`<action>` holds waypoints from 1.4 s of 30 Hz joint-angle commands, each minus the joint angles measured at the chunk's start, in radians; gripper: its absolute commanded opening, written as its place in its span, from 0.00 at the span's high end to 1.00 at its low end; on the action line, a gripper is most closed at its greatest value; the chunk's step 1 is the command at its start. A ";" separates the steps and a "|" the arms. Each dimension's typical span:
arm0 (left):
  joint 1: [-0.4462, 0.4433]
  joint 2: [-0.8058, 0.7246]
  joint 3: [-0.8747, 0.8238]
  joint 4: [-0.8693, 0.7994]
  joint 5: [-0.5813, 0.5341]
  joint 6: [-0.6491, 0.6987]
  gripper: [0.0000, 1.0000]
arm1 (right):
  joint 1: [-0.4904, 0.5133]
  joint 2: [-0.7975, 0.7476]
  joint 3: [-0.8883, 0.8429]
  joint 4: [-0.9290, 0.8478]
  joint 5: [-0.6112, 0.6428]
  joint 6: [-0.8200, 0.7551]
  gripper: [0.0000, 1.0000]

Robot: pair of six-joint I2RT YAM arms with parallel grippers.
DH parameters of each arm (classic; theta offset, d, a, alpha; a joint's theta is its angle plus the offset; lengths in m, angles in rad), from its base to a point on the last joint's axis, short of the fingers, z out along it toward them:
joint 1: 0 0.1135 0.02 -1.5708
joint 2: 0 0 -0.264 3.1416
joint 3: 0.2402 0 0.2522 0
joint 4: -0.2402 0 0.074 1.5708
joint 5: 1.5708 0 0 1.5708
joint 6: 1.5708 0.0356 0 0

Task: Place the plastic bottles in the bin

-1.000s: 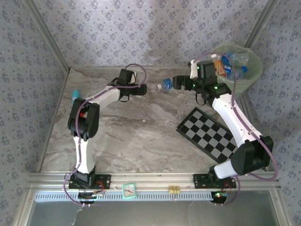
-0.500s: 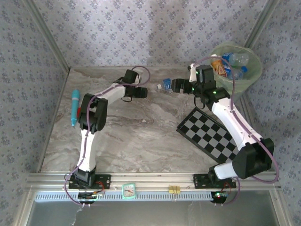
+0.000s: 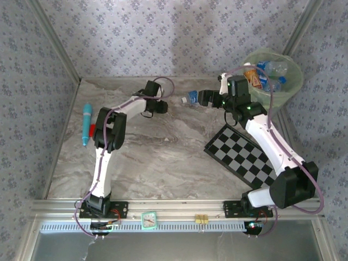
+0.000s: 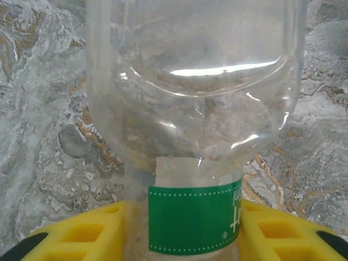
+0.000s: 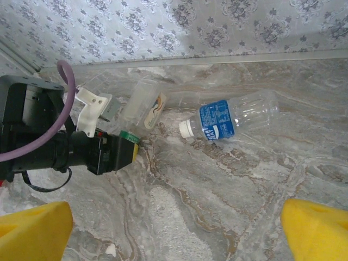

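Left gripper point(image 4: 187, 239) clamped on 1 clear green-labelled bottle point(image 4: 190, 81). Right gripper point(image 5: 174, 236) spread wide, empty, near 1 blue-labelled bottle point(image 5: 228, 120) lying on the table point(image 5: 217, 206).

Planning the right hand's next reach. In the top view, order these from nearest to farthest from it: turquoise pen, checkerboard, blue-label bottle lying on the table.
1. Blue-label bottle, just left of the right hand.
2. Checkerboard, toward the near right.
3. Turquoise pen, by the table's left edge.
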 commanded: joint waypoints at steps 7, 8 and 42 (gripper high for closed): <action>-0.013 -0.316 -0.326 0.347 0.152 -0.099 0.58 | 0.003 0.076 0.026 0.115 -0.158 0.106 0.00; -0.016 -0.347 -0.364 0.393 0.173 -0.114 0.58 | 0.004 0.086 0.028 0.135 -0.180 0.119 0.00; -0.249 -0.725 -0.754 0.720 0.254 -0.147 0.58 | 0.037 0.276 0.099 0.330 -0.419 0.276 0.36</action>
